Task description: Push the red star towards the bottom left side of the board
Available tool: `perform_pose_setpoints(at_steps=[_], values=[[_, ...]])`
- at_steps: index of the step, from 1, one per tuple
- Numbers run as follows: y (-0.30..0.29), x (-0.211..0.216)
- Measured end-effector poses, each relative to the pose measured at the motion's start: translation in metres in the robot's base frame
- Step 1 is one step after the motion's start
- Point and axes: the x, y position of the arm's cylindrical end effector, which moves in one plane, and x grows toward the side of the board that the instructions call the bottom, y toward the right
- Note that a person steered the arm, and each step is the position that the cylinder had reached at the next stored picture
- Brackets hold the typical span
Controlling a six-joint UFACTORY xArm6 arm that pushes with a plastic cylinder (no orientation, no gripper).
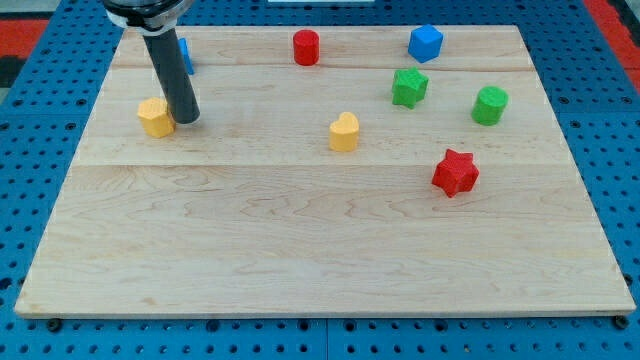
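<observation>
The red star [456, 172] lies on the wooden board [300, 240] at the view's right, a little above mid-height. My tip [187, 119] is far to its left, in the upper left part of the board, right beside a yellow block [155, 117] and touching or nearly touching its right side. The rod rises from the tip toward the view's top left.
A red cylinder [306, 47] and a blue block [425, 43] sit near the top edge. A green star [409, 87] and a green cylinder [490, 105] lie above the red star. A yellow heart [344, 132] is mid-board. A blue block [185, 55] is partly hidden behind the rod.
</observation>
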Motion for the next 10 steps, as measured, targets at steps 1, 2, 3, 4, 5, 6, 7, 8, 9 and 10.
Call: perform_pose_setpoints(at_steps=[1, 2, 3, 4, 5, 6, 7, 8, 9, 10], values=[[0.027, -0.003], [0.062, -0.003], [0.062, -0.003], [0.062, -0.004], [0.065, -0.012], [0.067, -0.013], [0.084, -0.015], [0.104, -0.015], [0.123, -0.027], [0.169, -0.025]])
